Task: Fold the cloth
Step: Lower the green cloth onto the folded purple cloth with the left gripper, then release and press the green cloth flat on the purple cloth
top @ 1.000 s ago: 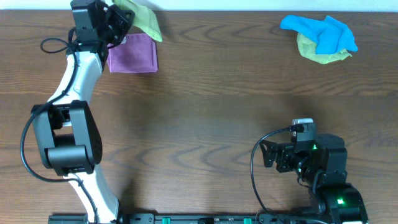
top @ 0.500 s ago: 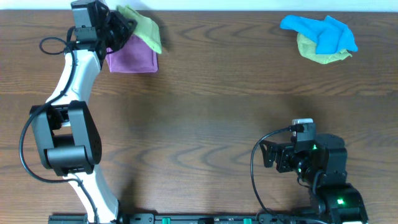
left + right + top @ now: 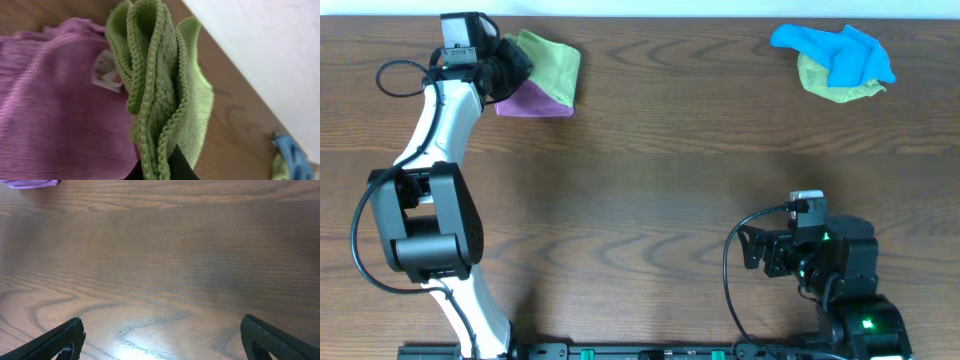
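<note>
The cloth, lime green and fuzzy, hangs bunched from my left gripper at the table's far left corner. It drapes over the upper right part of a purple cloth. In the left wrist view the cloth runs up in folded layers from my left gripper, whose dark fingers are shut on its stitched edges. A small white tag shows beside it, against the purple cloth. My right gripper rests near the front right, open over bare wood, far from the cloth.
A blue cloth lies crumpled on a duller yellow-green cloth at the far right. The table's back edge and a white surface beyond it run close behind the cloth. The left arm stretches along the left side.
My left gripper has shifted slightly toward the front with the cloth. The cloth has swung down over the purple cloth's top right. The right arm has not moved.
</note>
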### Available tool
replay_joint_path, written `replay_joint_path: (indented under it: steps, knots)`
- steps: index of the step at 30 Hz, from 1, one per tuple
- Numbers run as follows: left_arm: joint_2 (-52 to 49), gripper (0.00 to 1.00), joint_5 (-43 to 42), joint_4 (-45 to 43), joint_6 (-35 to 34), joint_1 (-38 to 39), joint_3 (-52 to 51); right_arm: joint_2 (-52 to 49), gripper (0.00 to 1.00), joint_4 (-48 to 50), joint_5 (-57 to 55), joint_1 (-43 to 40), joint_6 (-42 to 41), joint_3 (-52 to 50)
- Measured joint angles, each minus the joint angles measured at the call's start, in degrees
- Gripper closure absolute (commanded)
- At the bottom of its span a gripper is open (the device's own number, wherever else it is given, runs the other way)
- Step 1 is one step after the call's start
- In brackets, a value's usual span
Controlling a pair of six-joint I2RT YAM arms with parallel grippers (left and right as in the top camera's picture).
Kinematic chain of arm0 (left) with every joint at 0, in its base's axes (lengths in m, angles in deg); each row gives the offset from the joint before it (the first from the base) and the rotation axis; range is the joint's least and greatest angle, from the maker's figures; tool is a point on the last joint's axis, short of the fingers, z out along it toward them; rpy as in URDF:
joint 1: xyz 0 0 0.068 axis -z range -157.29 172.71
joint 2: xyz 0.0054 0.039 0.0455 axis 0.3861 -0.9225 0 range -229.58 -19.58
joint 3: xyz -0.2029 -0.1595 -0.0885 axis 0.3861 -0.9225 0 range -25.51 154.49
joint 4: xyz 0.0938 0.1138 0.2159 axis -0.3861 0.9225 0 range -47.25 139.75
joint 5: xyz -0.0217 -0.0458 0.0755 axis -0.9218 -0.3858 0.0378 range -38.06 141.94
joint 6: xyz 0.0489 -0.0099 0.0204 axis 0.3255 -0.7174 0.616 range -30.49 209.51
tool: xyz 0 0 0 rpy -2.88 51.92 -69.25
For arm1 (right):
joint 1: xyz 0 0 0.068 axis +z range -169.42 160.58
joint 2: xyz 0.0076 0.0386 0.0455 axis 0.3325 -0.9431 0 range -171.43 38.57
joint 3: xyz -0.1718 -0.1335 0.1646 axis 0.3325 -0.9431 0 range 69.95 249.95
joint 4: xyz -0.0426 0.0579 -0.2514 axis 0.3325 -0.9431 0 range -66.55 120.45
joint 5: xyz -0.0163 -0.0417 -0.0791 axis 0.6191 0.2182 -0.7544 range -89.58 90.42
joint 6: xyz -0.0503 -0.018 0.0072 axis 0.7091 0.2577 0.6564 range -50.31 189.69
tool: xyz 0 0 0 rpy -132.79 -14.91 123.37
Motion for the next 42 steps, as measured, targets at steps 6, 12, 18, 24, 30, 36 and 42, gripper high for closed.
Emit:
replay_joint_path:
  steps: [6,12,18,24,30,36,42]
  knots:
    - [0.0,0.95,4.59,1.99,1.97,0.0,0.0,0.0,0.01,0.0,-0.02,0.0,0.0,0.02]
    - [-0.02,0.95,7.32,2.34,3.28,0.0,0.0,0.0,0.01,0.02,-0.02,0.0,0.0,0.02]
    - [-1.49,0.94,8.57,2.6,3.96,0.0,0.0,0.0,0.01,0.0,-0.02,0.0,0.0,0.02]
    - [-3.5,0.95,8.98,2.97,4.07,0.0,0.0,0.0,0.01,0.0,-0.02,0.0,0.0,0.02]
    - [-3.5,0.72,9.11,2.82,6.03,0.0,0.0,0.0,0.01,0.0,-0.02,-0.02,0.0,0.02]
    - [-3.5,0.5,9.18,2.78,7.78,0.0,0.02,0.0,0.01,0.0,-0.02,-0.02,0.0,0.02]
    - [-3.48,0.35,9.27,2.82,10.21,0.0,0.26,0.0,0.01,0.02,-0.02,-0.02,0.0,0.02]
